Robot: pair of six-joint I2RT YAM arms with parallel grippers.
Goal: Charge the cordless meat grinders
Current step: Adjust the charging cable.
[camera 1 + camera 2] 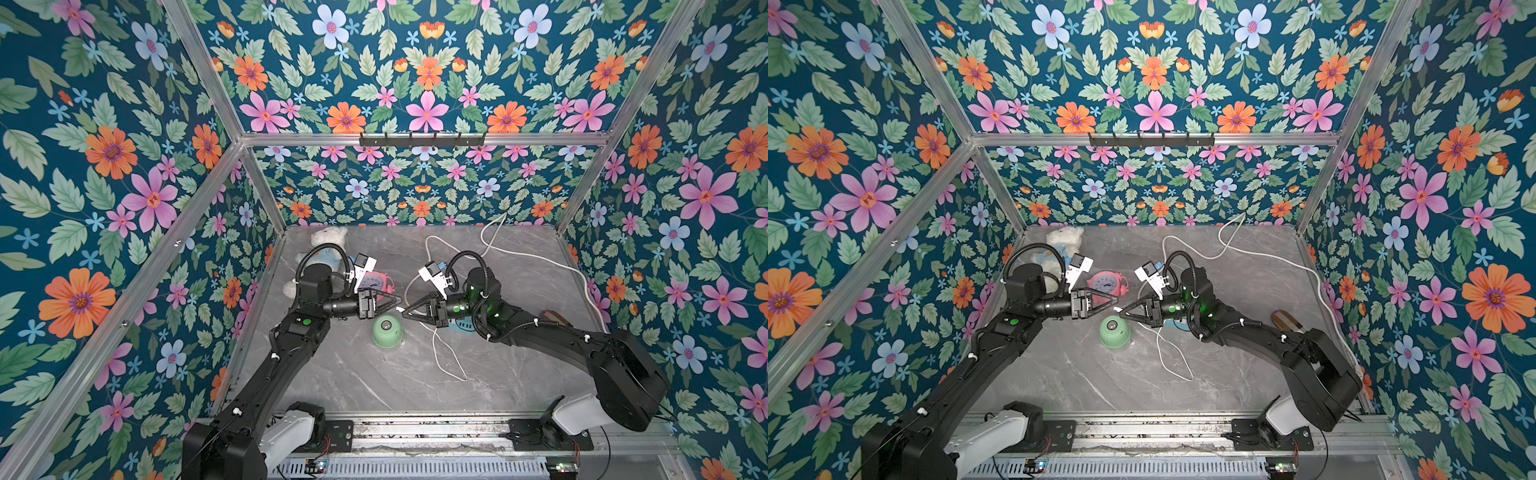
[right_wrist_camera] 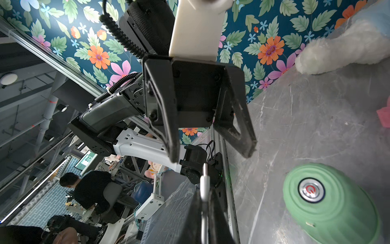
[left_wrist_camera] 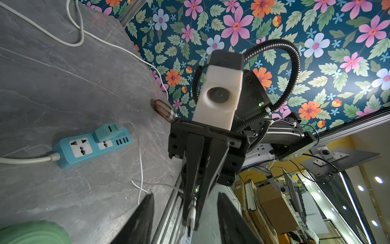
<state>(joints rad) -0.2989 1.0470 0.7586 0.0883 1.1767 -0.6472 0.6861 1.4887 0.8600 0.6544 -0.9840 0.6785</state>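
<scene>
My right gripper [image 3: 191,224] was clenched on the white charging plug [image 2: 205,186], held up just beyond the mint-green grinder [image 1: 387,330]. The grinder sat with nothing plugged in on the grey marble tabletop [image 1: 365,390]. My left gripper [image 2: 212,154] stood released, jaws either side of the plug's tip. A careless handover might have dropped or twisted the plug. The slack cable [image 1: 446,365] beside the grinder could have snagged. Floral walls [image 1: 415,83] enclosed the grinder on three sides.
</scene>
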